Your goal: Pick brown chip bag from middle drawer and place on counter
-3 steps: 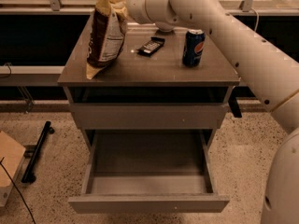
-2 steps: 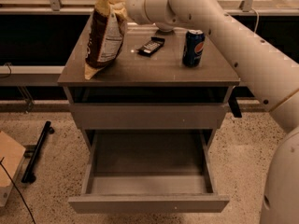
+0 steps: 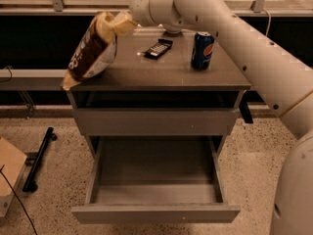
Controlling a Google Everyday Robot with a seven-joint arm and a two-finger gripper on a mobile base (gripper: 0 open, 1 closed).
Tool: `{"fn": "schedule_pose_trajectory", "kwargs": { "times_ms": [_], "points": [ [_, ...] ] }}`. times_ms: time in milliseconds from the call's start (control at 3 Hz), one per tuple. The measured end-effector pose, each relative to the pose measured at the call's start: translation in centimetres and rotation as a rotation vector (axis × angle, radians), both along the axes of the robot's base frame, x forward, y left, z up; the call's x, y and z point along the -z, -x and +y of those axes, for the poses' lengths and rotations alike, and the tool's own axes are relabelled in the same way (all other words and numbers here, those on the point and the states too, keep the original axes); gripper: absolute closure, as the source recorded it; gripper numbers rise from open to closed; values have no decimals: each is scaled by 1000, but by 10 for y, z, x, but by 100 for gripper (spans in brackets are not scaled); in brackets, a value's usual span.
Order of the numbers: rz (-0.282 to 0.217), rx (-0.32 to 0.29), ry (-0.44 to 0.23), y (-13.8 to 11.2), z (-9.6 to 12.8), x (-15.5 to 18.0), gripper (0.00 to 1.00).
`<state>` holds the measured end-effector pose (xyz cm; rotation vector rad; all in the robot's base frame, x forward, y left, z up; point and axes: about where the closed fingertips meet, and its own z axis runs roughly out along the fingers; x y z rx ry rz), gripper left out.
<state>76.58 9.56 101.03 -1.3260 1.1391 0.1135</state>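
Gripper (image 3: 125,22): I have it open at the brown chip bag's (image 3: 90,53) pale top end. Bag tilted, bottom corner resting at the counter's (image 3: 161,72) left edge.

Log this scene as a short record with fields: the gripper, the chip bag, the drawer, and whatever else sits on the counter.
chip bag: tilted, lower end on the front-left corner of the counter
gripper: at the bag's top end, above the counter's left side
can: upright, on the counter's right side
black bar: flat on the counter, between bag and can, touching neither
drawer: pulled open, nothing seen inside
task state: bag out of the drawer, touching the counter
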Motion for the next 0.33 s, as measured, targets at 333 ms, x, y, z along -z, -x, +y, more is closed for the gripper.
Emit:
{"fn": "schedule_pose_trajectory", "kwargs": {
  "times_ms": [333],
  "points": [
    [0, 0, 0, 0, 0, 0, 0]
  ]
}}
